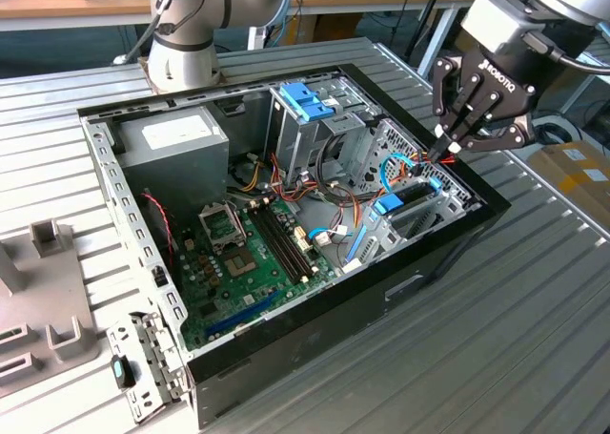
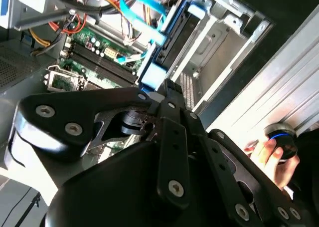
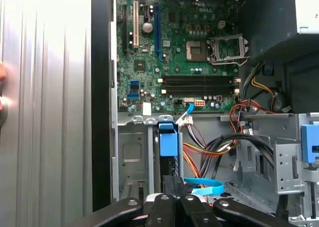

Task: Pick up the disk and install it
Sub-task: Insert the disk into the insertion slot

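Observation:
The disk (image 1: 402, 201) stands on edge in the grey drive bay at the case's front corner, on the exterior view's right, with its blue carrier frame showing. In both wrist views its blue end tab (image 2: 151, 80) (image 3: 168, 139) lies just ahead of my fingertips. My gripper (image 1: 444, 150) hangs over that end of the bay. Its black fingers (image 2: 167, 107) are pressed together with nothing between them. My gripper (image 3: 173, 183) is clear of the tab, with a visible gap.
The open computer case (image 1: 448, 248) lies on a ribbed metal table (image 1: 534, 339). Inside are the green motherboard (image 1: 243, 262), the grey power supply (image 1: 176, 138), a metal cage with a blue handle (image 1: 307, 100) and loose cables (image 1: 329, 191). A hand (image 2: 271, 154) holds a round device beside the case.

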`<state>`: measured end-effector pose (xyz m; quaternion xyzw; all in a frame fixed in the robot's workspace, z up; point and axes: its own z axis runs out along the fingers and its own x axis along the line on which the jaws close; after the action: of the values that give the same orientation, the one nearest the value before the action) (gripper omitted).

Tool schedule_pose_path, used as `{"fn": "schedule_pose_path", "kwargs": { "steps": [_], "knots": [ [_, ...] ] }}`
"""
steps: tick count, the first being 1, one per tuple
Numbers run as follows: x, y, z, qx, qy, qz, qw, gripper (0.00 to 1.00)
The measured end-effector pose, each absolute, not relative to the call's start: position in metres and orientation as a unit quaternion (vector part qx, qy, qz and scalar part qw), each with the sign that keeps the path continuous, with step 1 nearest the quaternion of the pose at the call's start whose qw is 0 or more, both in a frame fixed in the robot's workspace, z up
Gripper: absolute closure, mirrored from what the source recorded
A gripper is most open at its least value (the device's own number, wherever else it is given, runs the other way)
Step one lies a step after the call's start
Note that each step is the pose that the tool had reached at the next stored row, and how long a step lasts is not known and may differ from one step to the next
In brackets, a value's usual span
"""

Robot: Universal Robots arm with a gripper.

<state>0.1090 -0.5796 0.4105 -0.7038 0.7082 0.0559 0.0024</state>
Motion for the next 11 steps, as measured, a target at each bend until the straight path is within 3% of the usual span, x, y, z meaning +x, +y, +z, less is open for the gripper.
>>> {"fn": "schedule_pose_path", "kwargs": {
  "steps": [11],
  "knots": [
    [0.142, -0.566, 0.407, -0.703, 0.708, 0.063, -0.005, 0.9]
  ]
}}
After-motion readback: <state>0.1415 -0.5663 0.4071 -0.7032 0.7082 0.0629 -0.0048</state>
